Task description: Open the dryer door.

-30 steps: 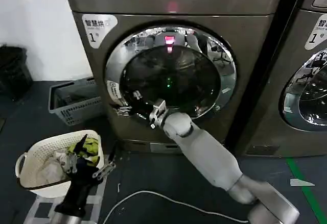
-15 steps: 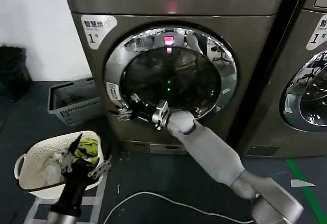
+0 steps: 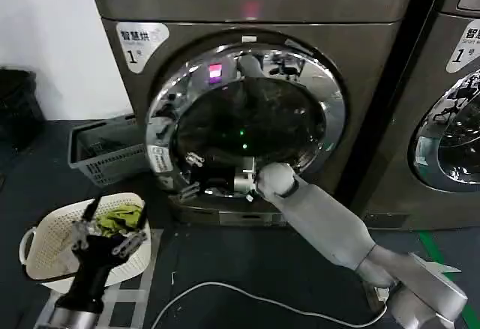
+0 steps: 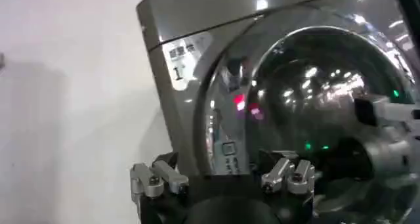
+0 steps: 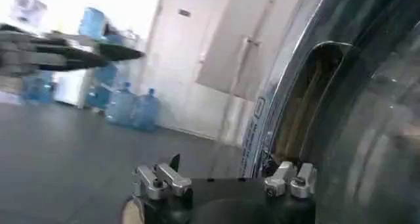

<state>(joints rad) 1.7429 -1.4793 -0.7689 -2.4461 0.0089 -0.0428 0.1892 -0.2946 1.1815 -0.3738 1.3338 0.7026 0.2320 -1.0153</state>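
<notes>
Change since a second ago: the dryer door (image 3: 244, 115) has swung off its seat, its latch edge tilted out from the dryer (image 3: 375, 82); my right gripper (image 3: 193, 173) has drawn back with it and my left gripper (image 3: 105, 233) has drifted to the left, over the white basket (image 3: 45, 231).

Door: part open, hinged on the side nearer the neighbouring machine (image 3: 450, 119), chrome ring clear of the front panel on the sticker side.

Right gripper: at the door's lower latch-side edge, fingers spread, hooked behind the rim rather than clamped, as far as I can judge.

Left gripper: idle, fingers wide, holding nothing.

Risk: a hook hold can slide off the curved chrome as the door's arc turns away from my pull; the door might then swing shut.

Views: the right wrist view shows the gap (image 5: 308, 107) behind the rim; the head view shows the whole swing.
</notes>
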